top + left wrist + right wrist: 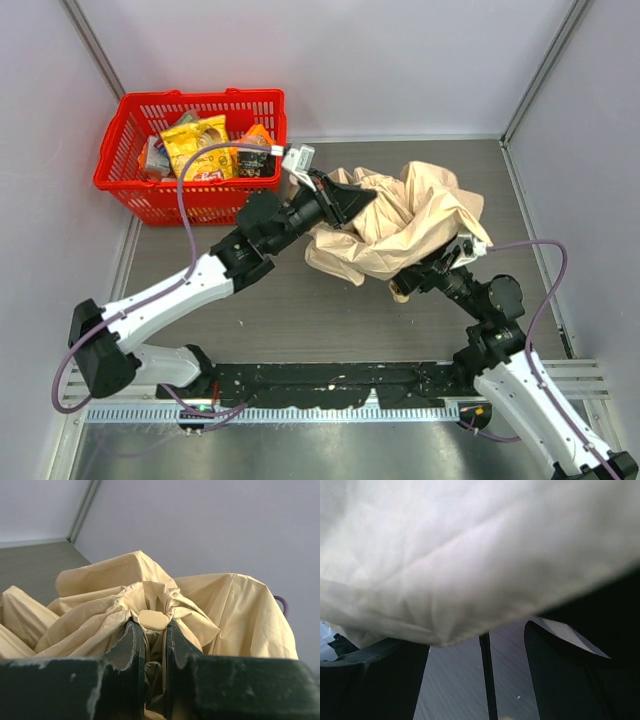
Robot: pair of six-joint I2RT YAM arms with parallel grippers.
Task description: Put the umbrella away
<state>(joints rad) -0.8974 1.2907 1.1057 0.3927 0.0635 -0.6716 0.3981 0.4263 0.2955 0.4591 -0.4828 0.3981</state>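
Note:
The beige umbrella (410, 225) is held crumpled and half open in the air above the table's right half. My left gripper (345, 205) is shut on the bunched fabric just under the pale round top cap (152, 620), its fingers (131, 645) pinching both sides; the gripper shows in the left wrist view (152, 632). The umbrella's pale knob handle (400, 293) points toward the near edge. My right gripper (428, 275) is open at the handle end. In the right wrist view the thin black shaft (487, 675) runs between its spread fingers (560, 680), apart from both, with fabric (470, 555) overhead.
A red plastic basket (200, 97) with snack packets stands at the back left, beside the left wall. Grey walls enclose the table on the left, back and right.

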